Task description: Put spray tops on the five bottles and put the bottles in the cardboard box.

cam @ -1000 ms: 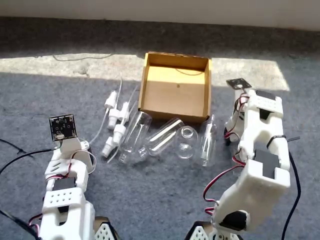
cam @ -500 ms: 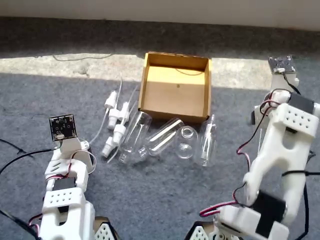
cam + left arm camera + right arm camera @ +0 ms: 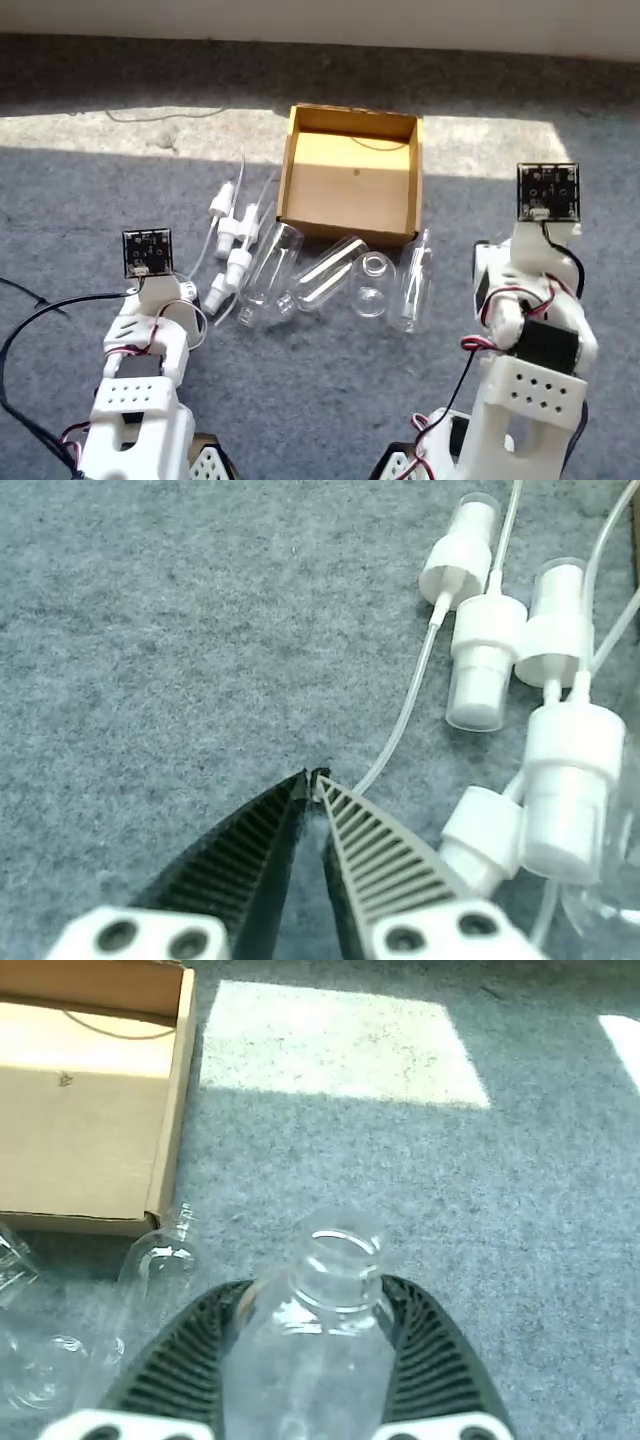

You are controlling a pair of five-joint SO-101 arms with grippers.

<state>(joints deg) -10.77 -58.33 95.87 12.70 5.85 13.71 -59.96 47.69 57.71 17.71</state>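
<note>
Near the cardboard box (image 3: 345, 190), the right gripper (image 3: 315, 1300) is clamped on a clear bottle (image 3: 330, 1245), while the left gripper (image 3: 312, 782), tips together, sits beside the spray tops (image 3: 483, 670).

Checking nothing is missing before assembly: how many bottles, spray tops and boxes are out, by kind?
Bottles: 5 (one in the right end effector)
Spray tops: 5
Box: 1
Total: 11

Grey carpet (image 3: 330, 390) with a sunlit patch (image 3: 130, 135)
</note>
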